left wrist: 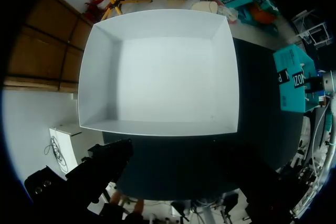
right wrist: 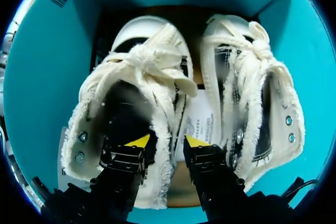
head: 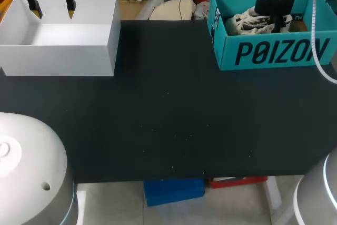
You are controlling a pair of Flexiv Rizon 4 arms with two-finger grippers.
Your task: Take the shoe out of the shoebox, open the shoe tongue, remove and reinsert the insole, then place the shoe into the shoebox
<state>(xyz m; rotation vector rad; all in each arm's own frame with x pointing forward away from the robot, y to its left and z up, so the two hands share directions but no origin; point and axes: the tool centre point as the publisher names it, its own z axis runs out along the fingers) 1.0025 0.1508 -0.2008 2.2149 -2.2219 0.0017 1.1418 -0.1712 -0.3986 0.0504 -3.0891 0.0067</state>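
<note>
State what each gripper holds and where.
Left gripper: nothing, open. Right gripper straddles the collar wall of the frayed cream canvas shoe in the teal cardboard shoebox; whether it grips cannot be told.

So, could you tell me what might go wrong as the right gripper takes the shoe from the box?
The right gripper straddles only the frayed collar of one shoe; such a thin hold may slip on lifting. Its outer finger sits between that shoe and the second shoe, packed close, so the second might get dragged along. The shoebox is not held, so it might shift too.
</note>
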